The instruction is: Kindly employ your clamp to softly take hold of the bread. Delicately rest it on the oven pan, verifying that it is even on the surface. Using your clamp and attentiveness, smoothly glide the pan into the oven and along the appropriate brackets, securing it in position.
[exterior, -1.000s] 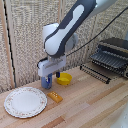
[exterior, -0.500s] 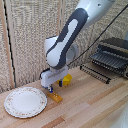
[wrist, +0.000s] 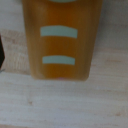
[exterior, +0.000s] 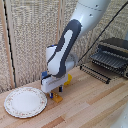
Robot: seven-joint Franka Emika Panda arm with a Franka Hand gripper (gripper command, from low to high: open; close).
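1. From the exterior view I see the clamp (exterior: 56,92) lowered onto the wooden table (exterior: 95,105), right over the bread (exterior: 58,98); the fingers show below the white wrist block, parted wide and not closed on it.
2. The bread lies on the table between the floral plate (exterior: 25,101) and a yellow object (exterior: 67,80) partly hidden behind the arm; the bread sits just beside the plate's rim, apart from it.
3. In the wrist view the bread (wrist: 61,40) fills most of the picture as an orange-brown block; two pale blue-green bars cross its top face, with the edge of a third at the frame's border; I can read no writing or brand on it.
4. The oven (exterior: 116,54) stands at the exterior view's right, door down; the oven pan (exterior: 107,61) with its wire bars rests at its mouth, well apart from the bread.
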